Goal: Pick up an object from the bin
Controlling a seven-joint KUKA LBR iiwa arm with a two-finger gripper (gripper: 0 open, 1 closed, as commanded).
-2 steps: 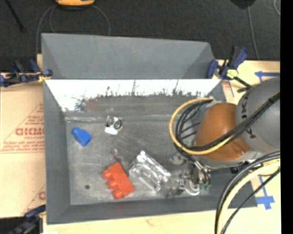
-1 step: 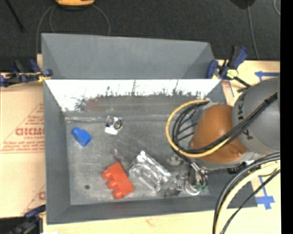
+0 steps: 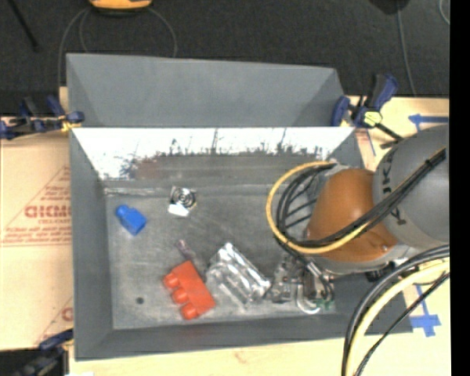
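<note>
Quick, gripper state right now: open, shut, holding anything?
Gripper: cannot be told from this view; it is low beside the shiny clear plastic piece.

On my feed I see a red knobbed block point(image 3: 188, 290). Up and left of it sits a small blue block point(image 3: 130, 218). Straight above it, well apart, lies a small shiny metal piece point(image 3: 182, 201).

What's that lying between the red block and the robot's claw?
In the camera view, a shiny silvery piece lies between the red block and the gripper, close beside the block.
</note>
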